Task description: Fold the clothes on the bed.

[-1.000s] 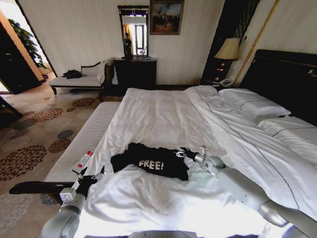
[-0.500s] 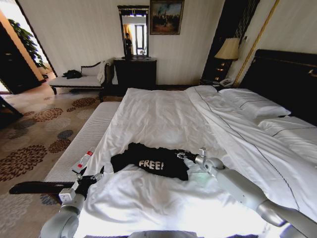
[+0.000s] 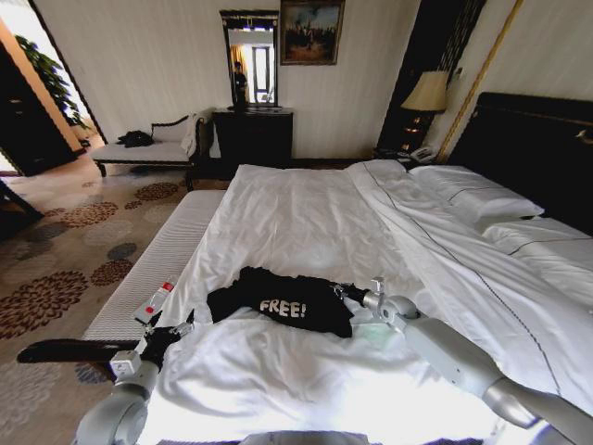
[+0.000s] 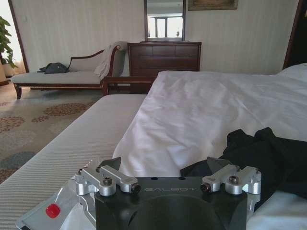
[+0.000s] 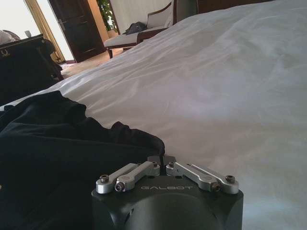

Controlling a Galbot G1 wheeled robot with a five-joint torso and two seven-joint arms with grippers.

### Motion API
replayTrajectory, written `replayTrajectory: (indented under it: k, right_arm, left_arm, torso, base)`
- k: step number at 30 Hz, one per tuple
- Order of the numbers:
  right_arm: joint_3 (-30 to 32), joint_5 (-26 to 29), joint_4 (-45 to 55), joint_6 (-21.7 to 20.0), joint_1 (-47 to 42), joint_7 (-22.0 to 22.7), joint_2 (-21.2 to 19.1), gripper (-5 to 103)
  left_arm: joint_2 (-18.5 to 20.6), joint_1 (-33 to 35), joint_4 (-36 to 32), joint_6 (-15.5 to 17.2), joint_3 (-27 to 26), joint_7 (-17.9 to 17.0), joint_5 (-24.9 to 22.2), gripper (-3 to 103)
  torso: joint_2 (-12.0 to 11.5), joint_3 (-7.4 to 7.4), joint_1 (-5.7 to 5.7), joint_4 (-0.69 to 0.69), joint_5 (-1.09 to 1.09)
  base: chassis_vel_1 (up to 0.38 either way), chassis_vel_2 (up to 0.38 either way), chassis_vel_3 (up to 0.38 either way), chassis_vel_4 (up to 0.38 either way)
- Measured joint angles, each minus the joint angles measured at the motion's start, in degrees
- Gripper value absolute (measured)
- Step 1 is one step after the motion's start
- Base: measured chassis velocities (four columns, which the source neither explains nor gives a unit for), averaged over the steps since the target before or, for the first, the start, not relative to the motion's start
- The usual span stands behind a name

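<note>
Hanging low off the near left edge of the bed (image 3: 306, 213), at about eight o'clock from the black FREE! T-shirt (image 3: 283, 301), the left gripper (image 3: 176, 331) has its fingers spread wide, holding nothing. Beside it a clear plastic bottle with a red cap (image 3: 155, 301) lies on the striped bench (image 3: 157, 264). The shirt sits crumpled on the white duvet toward the foot. At its three o'clock edge, the right gripper (image 3: 345, 291) has its fingers drawn together at the dark fabric's hem.
</note>
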Motion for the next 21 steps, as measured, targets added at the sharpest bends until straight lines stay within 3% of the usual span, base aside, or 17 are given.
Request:
replayTrajectory:
  k: [21]
  right_arm:
    - [13.0, -2.3, 17.8, 0.9, -14.8, 0.8, -6.3, 1]
  left_arm:
    - [2.0, -3.7, 0.3, 0.6, 1.7, -0.9, -0.9, 100]
  torso:
    - [0.0, 0.00, 0.00, 0.01, 0.00]
  base:
    - [0.000, 0.000, 0.000, 0.000]
